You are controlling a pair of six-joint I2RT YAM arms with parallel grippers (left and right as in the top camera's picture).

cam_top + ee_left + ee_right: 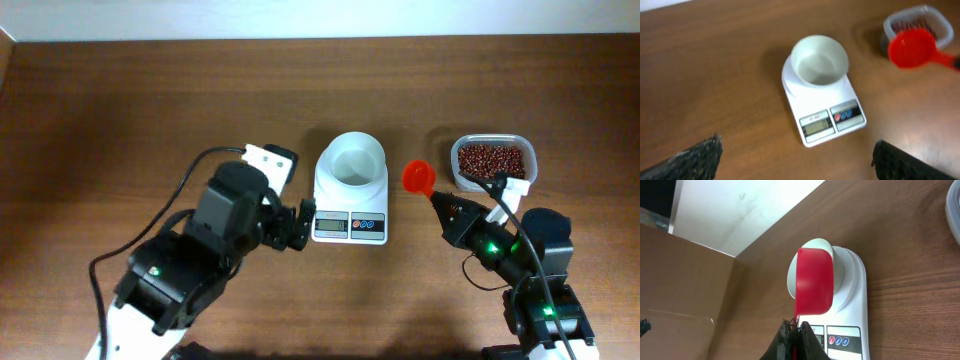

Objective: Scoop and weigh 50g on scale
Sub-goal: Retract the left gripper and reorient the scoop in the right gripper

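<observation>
Looking at the scale (350, 205), I find it between my two arms, white bowl (352, 162) empty, display (331, 226) turned toward them, I think for easy reading. My right gripper (447, 208) is clenched on the red scoop (418, 177), held between bowl and tub of beans (493, 160); the left gripper (298, 225) hangs released beside the display. The right wrist view shows the jaws pinched on the scoop's handle (796, 322), which is unclear from overhead.

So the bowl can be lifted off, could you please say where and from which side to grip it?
Probably the bowl by its rim, from above, one finger inside, one outside: it stands upright and open, its wall free all round.
</observation>
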